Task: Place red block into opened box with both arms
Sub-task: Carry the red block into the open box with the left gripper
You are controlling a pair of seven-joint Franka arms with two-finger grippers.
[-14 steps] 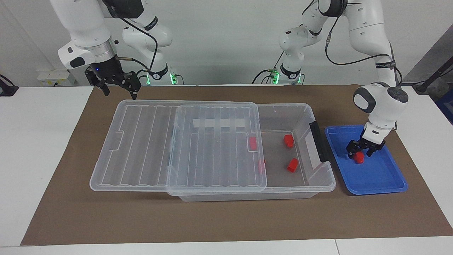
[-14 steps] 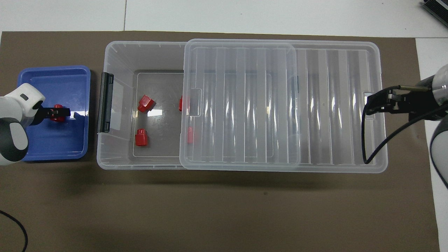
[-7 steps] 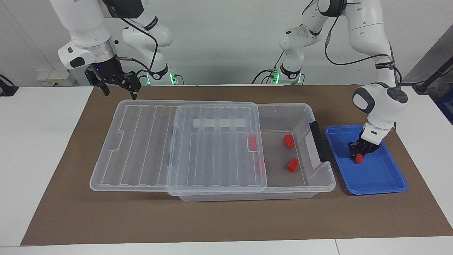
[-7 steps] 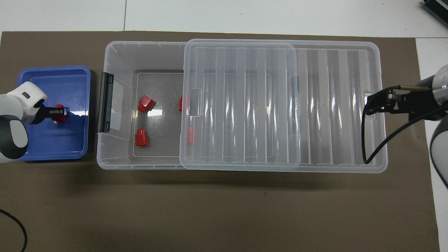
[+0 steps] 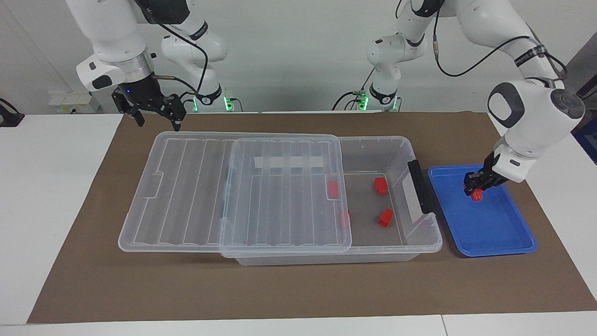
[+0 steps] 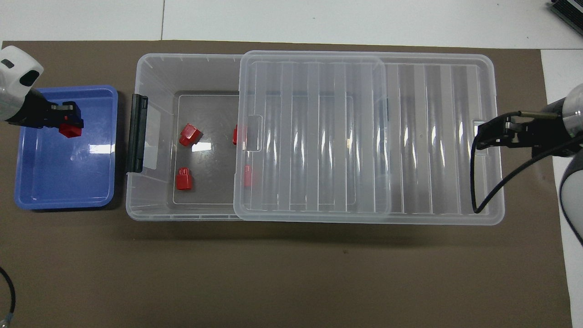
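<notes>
My left gripper [image 5: 472, 188] [image 6: 68, 122] is shut on a red block [image 5: 475, 196] [image 6: 69, 131] and holds it well above the blue tray [image 5: 494, 235] [image 6: 59, 182]. The clear box [image 5: 410, 145] [image 6: 182, 57] lies along the mat. Its ribbed lid [image 5: 196, 186] [image 6: 410, 136] is slid toward the right arm's end, leaving the end by the black handle [image 5: 421, 186] [image 6: 137, 134] uncovered. My right gripper [image 5: 158, 122] [image 6: 478, 136] hangs open over the lid's end edge, holding nothing.
Two red blocks [image 5: 380, 185] [image 5: 385, 217] lie on the uncovered box floor. Two more [image 5: 333, 188] [image 5: 345, 218] sit at the lid's edge, partly under it. The tray stands beside the box's handle end on the brown mat [image 5: 298, 289].
My left gripper closed on the red block in the tray and rose with it, the arm swinging upward. The right arm has not moved.
</notes>
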